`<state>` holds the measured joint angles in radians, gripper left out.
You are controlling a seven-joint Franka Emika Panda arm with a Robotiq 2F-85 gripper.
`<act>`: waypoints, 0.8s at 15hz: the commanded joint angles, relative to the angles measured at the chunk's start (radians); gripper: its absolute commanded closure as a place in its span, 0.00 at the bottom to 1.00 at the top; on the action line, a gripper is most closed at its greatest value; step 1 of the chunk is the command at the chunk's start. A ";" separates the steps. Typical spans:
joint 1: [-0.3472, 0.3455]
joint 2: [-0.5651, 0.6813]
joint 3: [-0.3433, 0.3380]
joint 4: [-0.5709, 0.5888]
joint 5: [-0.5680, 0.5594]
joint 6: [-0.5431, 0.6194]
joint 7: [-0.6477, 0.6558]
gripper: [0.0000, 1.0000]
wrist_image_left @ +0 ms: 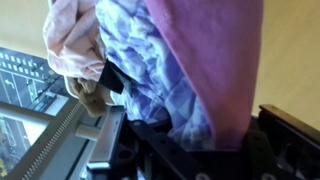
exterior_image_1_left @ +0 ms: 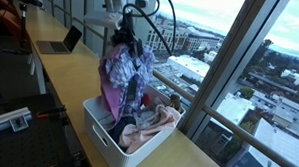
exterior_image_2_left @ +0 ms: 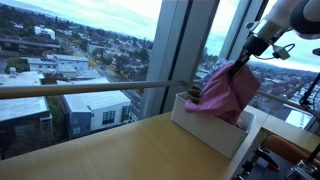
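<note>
- In an exterior view, a purple-and-pink cloth [exterior_image_1_left: 125,78] is seen hanging from the gripper [exterior_image_1_left: 128,35] above a white basket [exterior_image_1_left: 96,127] on the table [exterior_image_1_left: 69,86]. The fingers are closed, pinching the cloth's top.
- In an exterior view from the other side, the cloth's lower edge is seen reaching the basket rim, so the lift is judged only partly done.
- In the wrist view, the fingers are seen with fabric between them. A pale pink garment [wrist_image_left: 70,40] is noted beside the cloth, not gripped.
</note>
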<state>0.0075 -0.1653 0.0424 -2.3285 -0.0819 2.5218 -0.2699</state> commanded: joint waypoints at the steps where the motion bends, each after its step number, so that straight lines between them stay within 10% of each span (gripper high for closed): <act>1: 0.081 -0.066 0.090 0.038 -0.062 -0.073 0.112 1.00; 7: 0.188 0.014 0.264 0.180 -0.160 -0.164 0.325 1.00; 12: 0.206 0.111 0.259 0.178 -0.150 -0.139 0.333 1.00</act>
<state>0.2127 -0.1287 0.3210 -2.1787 -0.2170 2.3748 0.0614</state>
